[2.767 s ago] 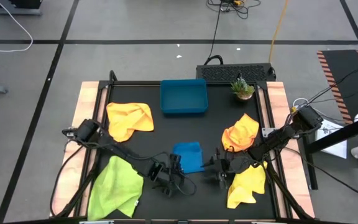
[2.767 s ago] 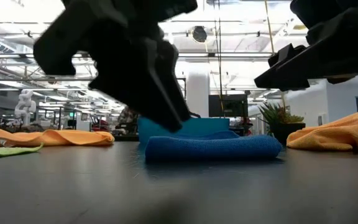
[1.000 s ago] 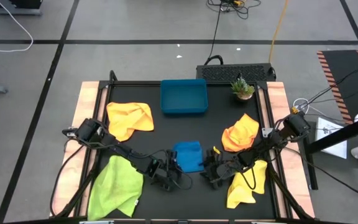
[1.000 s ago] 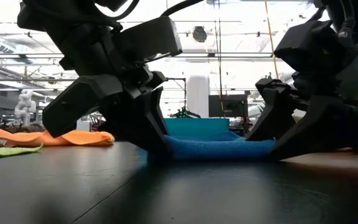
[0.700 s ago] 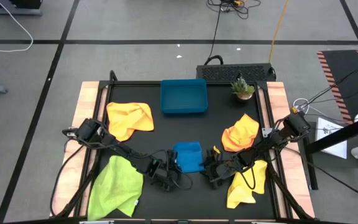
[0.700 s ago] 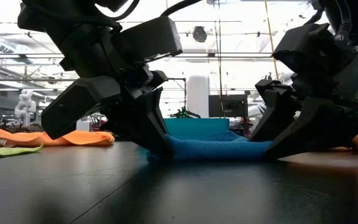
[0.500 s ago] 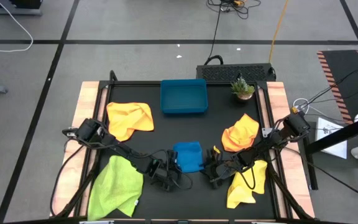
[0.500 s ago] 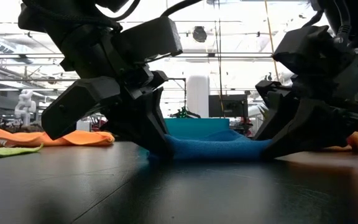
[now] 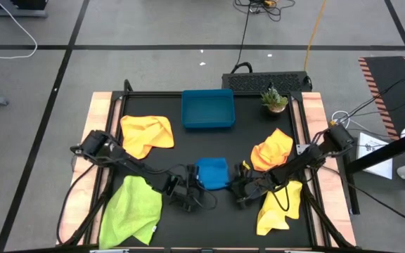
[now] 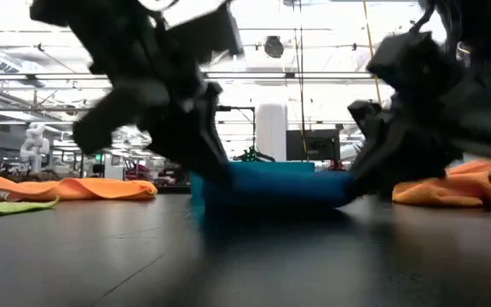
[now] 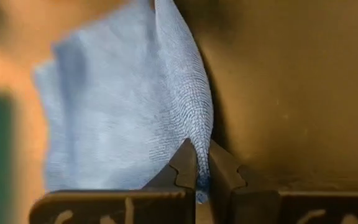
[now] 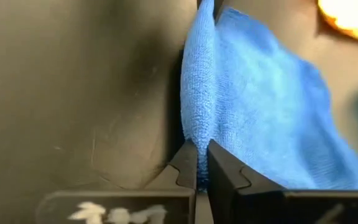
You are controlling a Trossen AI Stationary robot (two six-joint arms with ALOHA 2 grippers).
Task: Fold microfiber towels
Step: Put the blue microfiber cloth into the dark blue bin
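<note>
Blue towel (image 9: pixel 211 173) sat lower centre of the high view, folded small, pinched at both near corners. Left gripper (image 9: pixel 190 188) was clamped shut on the towel's lower-left corner; the left wrist view showed its two fingertips (image 11: pixel 185 167) nipped together on a thin edge of blue cloth (image 11: pixel 129 106). Right gripper (image 9: pixel 238 187) was likewise closed on the lower-right corner, a ridge of blue pile (image 12: pixel 197 87) standing up between its fingers (image 12: pixel 221 165). In the low view the towel (image 10: pixel 271 183) spanned between the two dark grippers, left gripper (image 10: pixel 216 175) at frame left, right gripper (image 10: pixel 356 179) at frame right; whether it was touching the table I could not tell.

Table (image 9: pixel 223 147) was matte black, bordered by pale wooden edges, standing on a grey floor crossed by dark lines and cables. Blue tray (image 9: pixel 207 109) lay at upper centre, a small potted plant (image 9: pixel 274 99) to its right. Orange towel (image 9: pixel 146 135) lay rumpled at centre left, lime green towel (image 9: pixel 129 214) at lower left. Another orange towel (image 9: pixel 271 151) lay at centre right, a yellow towel (image 9: pixel 278 209) below it, under the right arm. Low view showed a bright hall behind, ceiling beams and lamps.

Blue towel's surface was a fine looped weave, plain in colour.
</note>
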